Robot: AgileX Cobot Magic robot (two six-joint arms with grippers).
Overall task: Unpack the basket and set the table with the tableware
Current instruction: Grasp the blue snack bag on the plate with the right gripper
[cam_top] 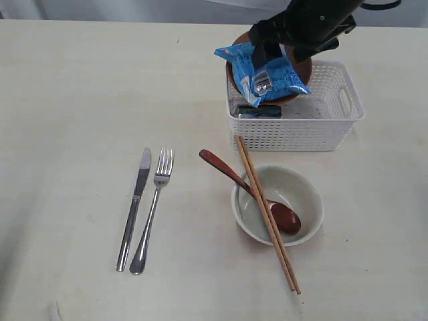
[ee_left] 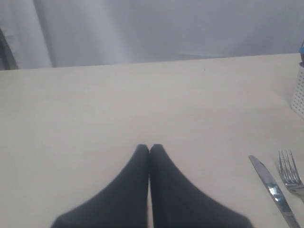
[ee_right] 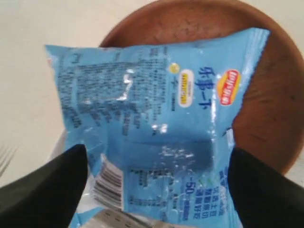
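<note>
The white basket [cam_top: 301, 134] stands at the back right of the table [cam_top: 80, 100]. A round brown plate [ee_right: 190, 19] leans tilted in it, with a blue snack packet [ee_right: 156, 109] lying against it. My right gripper [ee_right: 156, 161] is over the basket, open wide, one finger on each side of the packet's lower end. The knife [cam_top: 136, 207] and fork [cam_top: 154, 210] lie side by side at the front left. In front of the basket sits the grey-green bowl [cam_top: 307, 194], holding the red-brown spoon [cam_top: 227, 170], with the chopsticks [cam_top: 257, 194] laid across it. My left gripper [ee_left: 149, 148] is shut and empty above bare table.
A dark shiny object [cam_top: 257, 112] lies on the basket floor under the packet; I cannot tell what it is. The left wrist view shows the knife [ee_left: 270, 187], the fork [ee_left: 290, 171] and a corner of the basket [ee_left: 299, 95]. A pale curtain hangs behind the table.
</note>
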